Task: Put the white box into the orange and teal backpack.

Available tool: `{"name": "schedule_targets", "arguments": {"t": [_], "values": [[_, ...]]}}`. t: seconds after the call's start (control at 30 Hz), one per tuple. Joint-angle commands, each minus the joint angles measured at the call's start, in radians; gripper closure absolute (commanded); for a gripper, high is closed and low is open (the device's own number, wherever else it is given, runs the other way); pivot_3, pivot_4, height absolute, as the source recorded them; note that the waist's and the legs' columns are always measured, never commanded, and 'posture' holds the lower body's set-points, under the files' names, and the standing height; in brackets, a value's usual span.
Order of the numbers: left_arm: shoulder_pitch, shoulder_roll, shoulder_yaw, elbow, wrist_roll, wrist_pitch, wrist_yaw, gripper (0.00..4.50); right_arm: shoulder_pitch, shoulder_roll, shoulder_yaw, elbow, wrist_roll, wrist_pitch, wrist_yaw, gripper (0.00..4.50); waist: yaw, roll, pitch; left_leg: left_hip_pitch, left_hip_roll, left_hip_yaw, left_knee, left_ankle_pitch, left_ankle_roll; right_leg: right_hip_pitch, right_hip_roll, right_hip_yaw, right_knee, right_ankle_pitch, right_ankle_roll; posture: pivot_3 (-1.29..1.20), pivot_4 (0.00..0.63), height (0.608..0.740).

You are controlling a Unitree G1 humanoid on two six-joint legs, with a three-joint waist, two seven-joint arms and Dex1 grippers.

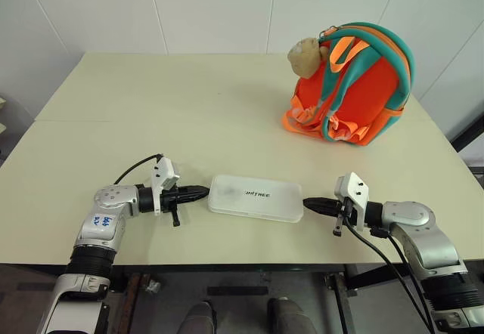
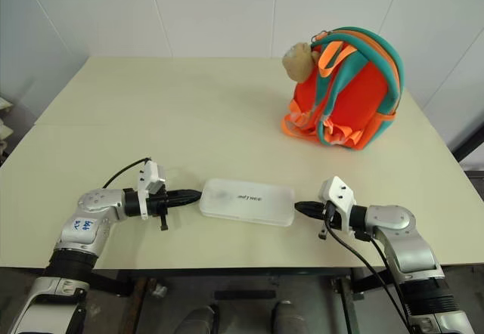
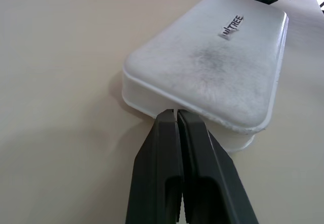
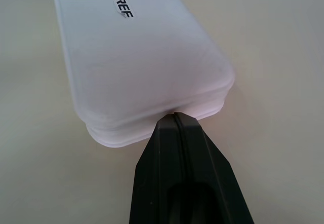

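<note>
White box [image 1: 255,197]: lying flat on the table [image 1: 151,115], between both grippers.
Left gripper [image 1: 203,192]: fingers pressed together, tip touching the box's end.
Right gripper [image 1: 308,204]: fingers pressed together, tip touching the opposite end.
Backpack [image 1: 355,85]: standing far behind, well apart.

The 2 arms reach in toward each other low over the surface, forearms roughly level and wrists bent inward so the grippers point at one another. The left gripper [image 1: 203,192] has its 2 black fingers [image 3: 167,148] pressed together along their length, tips aimed toward the robot's right. The right gripper [image 1: 308,204] mirrors it, its fingers [image 4: 177,138] likewise closed flat against each other and aimed toward the robot's left, a cable trailing from its wrist.
</note>
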Motion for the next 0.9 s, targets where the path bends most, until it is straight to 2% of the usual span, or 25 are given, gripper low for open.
{"name": "schedule_targets", "arguments": {"t": [0.03,0.43,0.73,0.8,0.9], "values": [[-0.014,-0.029,-0.024,-0.044,-0.009,-0.005,0.001,4.39,-0.001,0.018,0.009,-0.027,0.012,-0.011,0.0,4.5,0.0,0.0,0.0,0.0,0.0,0.0,0.0,0.0,0.0,0.0,0.0,0.0,0.0,0.0,0.0,0.0,0.15,0.74],[0.019,-0.063,-0.044,-0.086,-0.001,0.019,0.015,4.39,-0.147,0.024,0.009,0.18,-0.041,-0.115,0.027,4.5,0.0,0.0,0.0,0.001,0.0,0.0,0.0,0.0,0.0,0.002,0.0,0.0,-0.001,0.0,0.0,0.0,0.15,0.74],[0.009,-0.05,-0.01,-0.077,-0.001,0.035,0.066,4.39,-0.15,0.01,-0.022,0.215,-0.054,-0.181,0.008,4.5,0.0,0.0,0.0,0.001,0.0,0.0,0.0,0.0,0.0,0.002,0.0,0.0,-0.001,0.0,0.0,0.0,0.15,0.74],[0.008,-0.039,-0.005,-0.079,-0.002,0.035,0.07,3.99,-0.172,0.002,-0.048,0.248,-0.055,-0.173,-0.022,4.33,0.0,0.0,0.0,0.001,0.0,0.0,0.0,0.0,0.0,0.002,0.0,0.0,-0.002,0.0,0.0,0.0,0.15,0.74],[0.021,-0.007,0.007,-0.098,-0.011,0.052,0.062,3.15,-0.189,-0.038,-0.067,0.269,-0.052,-0.157,-0.014,3.54,-0.001,0.0,0.0,0.001,0.0,0.0,0.0,0.0,0.0,0.002,0.0,0.0,-0.002,0.0,0.0,0.0,0.15,0.74]]}}
